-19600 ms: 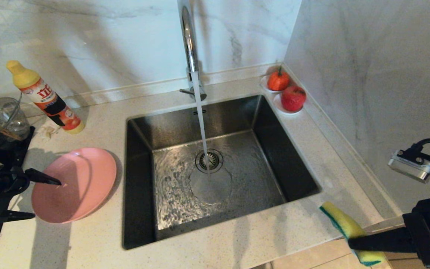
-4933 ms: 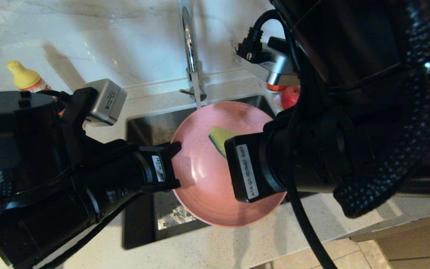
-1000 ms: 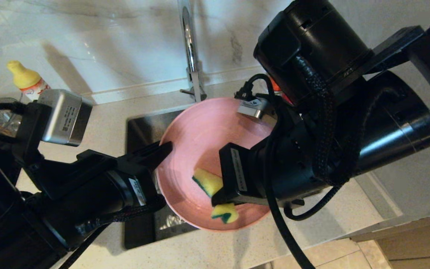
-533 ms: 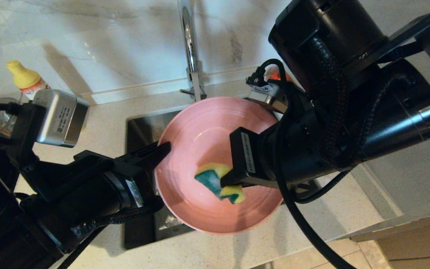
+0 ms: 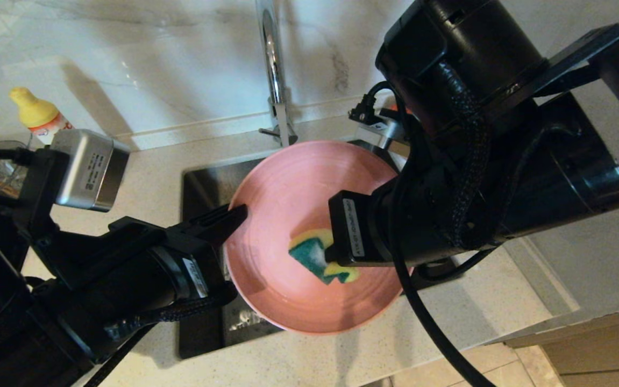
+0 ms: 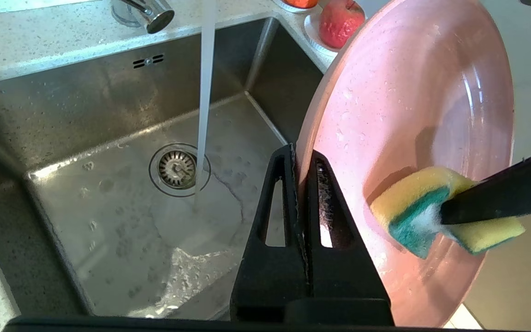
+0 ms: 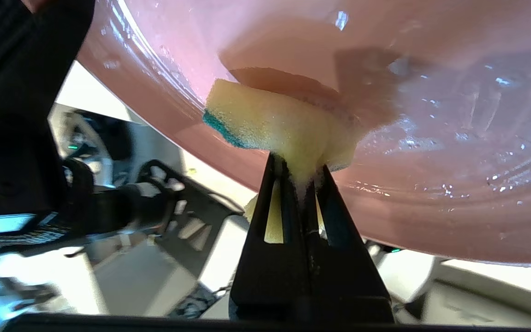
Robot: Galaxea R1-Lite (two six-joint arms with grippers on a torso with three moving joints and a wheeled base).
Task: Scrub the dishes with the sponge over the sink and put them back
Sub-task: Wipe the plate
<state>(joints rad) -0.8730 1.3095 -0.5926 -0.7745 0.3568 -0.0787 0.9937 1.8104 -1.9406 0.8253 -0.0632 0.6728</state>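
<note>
L gripper (image 6: pixel 303 157): closed tight on rim of pink plate (image 5: pixel 287 215); plate is held tilted up over the sink (image 6: pixel 108 115).
R gripper (image 7: pixel 298 173): pinched on yellow sponge (image 7: pixel 274 127); sponge is pressed on plate's inside.
Faucet (image 5: pixel 272 70): water (image 6: pixel 204 92) is seen running to the drain (image 6: pixel 177 168).

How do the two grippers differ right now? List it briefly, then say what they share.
The left gripper pinches the rim of the pink plate, holding it tilted above the sink; the right gripper pinches the sponge and presses it against the plate's inner face. The left grips something hard and thin; the right squeezes soft foam, which bulges around its fingers. Both are shut on what they hold, and both meet at the same plate.
</note>
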